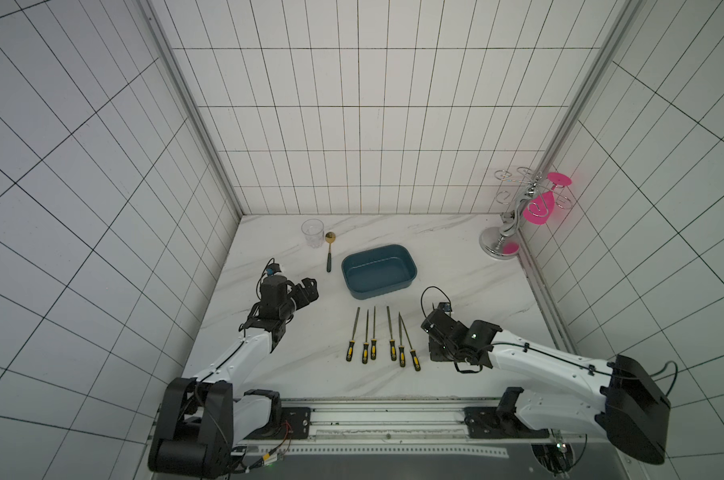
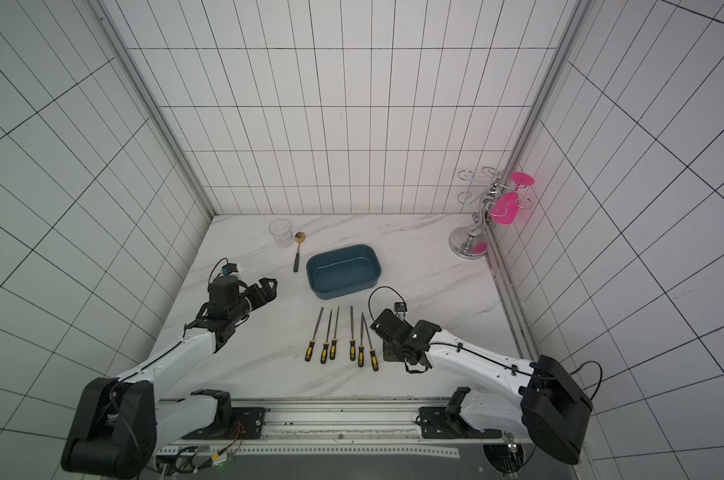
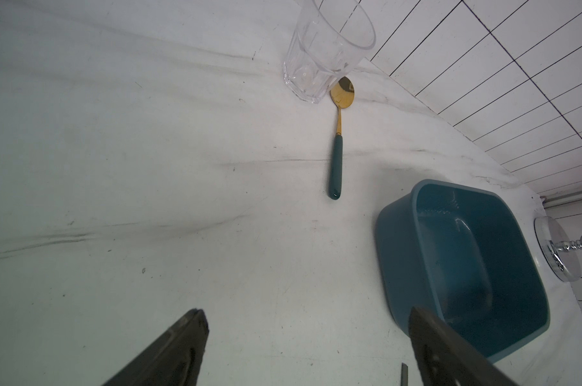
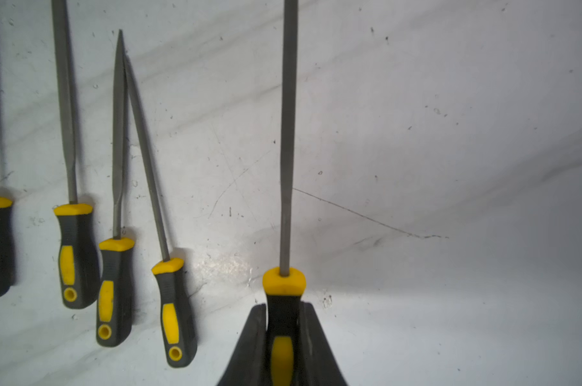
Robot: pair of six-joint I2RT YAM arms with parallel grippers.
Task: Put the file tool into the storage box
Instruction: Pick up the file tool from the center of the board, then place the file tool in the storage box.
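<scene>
Right end effector [image 4: 282, 310] is clamped on the black-yellow handle of one file tool [image 4: 287, 167], jaws tight on both sides just below the yellow collar, grey shaft pointing straight out ahead. Can't tell if it's off the surface [image 1: 455, 266] or resting on it. In both top views this end effector [image 1: 437, 355] [image 2: 393, 353] sits near the front edge, right of centre, pointing down, w/ its body hiding the held tool. Just to its left is a row of six more files [image 1: 392, 350], handles toward the front edge and tips toward the storage box. The two nearest the right end effector have shafts meeting at the tips. Storage box [image 1: 381, 292] [image 2: 343, 293] [image 3: 393, 254] stands approx mid-surface, beyond the file tips, nothing inside. Left end effector [image 3: 306, 310] [image 1: 308, 291] has jaws wide apart, nothing btwn them, and hovers left of the box toward the left edge. Clear glass [image 1: 312, 232] is upright near the back-left corner, w/ a gold spoon [image 1: 329, 251] w/ dark handle beside it. Chrome rack [image 1: 501, 245] w/ a pink goblet [image 1: 537, 208] hanging upside down is at the back-right corner.
</scene>
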